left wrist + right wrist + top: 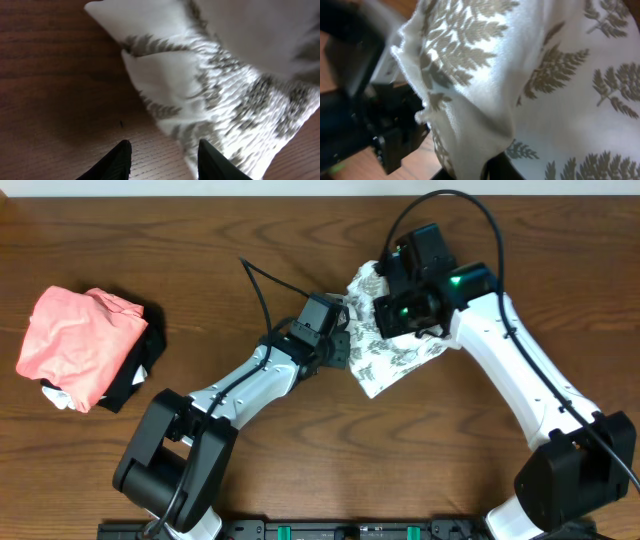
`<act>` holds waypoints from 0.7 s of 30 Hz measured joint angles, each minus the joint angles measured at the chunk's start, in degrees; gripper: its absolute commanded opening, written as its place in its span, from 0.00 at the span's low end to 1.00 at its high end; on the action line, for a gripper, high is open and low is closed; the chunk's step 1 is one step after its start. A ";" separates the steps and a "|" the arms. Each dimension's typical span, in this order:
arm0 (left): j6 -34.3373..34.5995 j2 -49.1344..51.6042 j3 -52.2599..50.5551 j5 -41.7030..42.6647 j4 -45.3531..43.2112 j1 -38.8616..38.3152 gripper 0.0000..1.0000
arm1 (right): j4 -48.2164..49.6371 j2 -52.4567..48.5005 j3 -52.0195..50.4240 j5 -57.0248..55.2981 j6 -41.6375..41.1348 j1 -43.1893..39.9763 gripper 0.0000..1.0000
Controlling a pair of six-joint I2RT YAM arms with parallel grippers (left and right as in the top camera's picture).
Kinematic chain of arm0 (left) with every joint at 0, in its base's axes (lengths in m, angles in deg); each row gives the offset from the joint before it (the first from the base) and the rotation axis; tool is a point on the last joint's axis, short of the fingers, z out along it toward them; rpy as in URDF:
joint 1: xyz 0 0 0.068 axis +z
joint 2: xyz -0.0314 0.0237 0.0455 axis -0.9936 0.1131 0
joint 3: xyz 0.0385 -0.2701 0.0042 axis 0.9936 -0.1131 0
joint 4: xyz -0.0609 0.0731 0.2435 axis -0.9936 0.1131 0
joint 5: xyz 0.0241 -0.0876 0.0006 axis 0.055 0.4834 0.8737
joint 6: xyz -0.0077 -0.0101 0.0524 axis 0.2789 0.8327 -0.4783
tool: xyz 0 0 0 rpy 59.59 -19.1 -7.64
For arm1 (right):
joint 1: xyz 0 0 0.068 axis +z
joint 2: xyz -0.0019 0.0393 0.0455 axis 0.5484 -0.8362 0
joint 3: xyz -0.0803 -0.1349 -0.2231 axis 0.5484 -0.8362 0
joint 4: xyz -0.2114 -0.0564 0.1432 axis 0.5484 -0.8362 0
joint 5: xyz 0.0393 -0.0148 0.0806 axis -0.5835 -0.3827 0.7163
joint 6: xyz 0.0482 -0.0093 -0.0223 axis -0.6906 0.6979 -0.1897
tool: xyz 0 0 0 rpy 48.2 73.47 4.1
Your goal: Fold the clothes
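The white fern-print garment (385, 355) lies bunched on the table at centre right. My right gripper (385, 305) is shut on a fold of it (470, 100) and holds that fold lifted above the rest; the fingers are mostly covered by fabric (485, 167). My left gripper (345, 348) is open at the garment's left edge; in the left wrist view its fingers (162, 160) straddle bare table, with the smocked fabric (220, 100) just touching the right finger. It holds nothing.
A salmon-pink folded garment (80, 340) lies on a black folded cloth (140, 370) at the far left. A black cable (265, 290) runs along the left arm. The wooden table (300, 460) shows around everything.
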 measured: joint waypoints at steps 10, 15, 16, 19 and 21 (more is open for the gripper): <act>-0.07 0.00 -0.02 -2.80 4.79 0.66 0.43 | -0.07 0.00 0.00 0.15 -0.02 1.77 0.17; -0.07 0.00 -0.04 -7.50 10.99 3.76 0.43 | -0.07 0.00 -0.11 0.20 -0.02 1.77 0.18; -0.04 0.00 -0.02 -8.02 11.80 4.81 0.43 | -0.04 0.00 -0.11 0.44 -0.02 1.77 0.18; -0.02 -0.02 -0.04 -9.11 13.16 7.76 0.43 | 0.07 0.00 -0.13 2.16 0.37 1.77 0.24; -0.02 -0.31 -0.04 -9.46 13.31 9.57 0.43 | 0.20 0.00 -0.13 3.78 1.27 1.84 0.25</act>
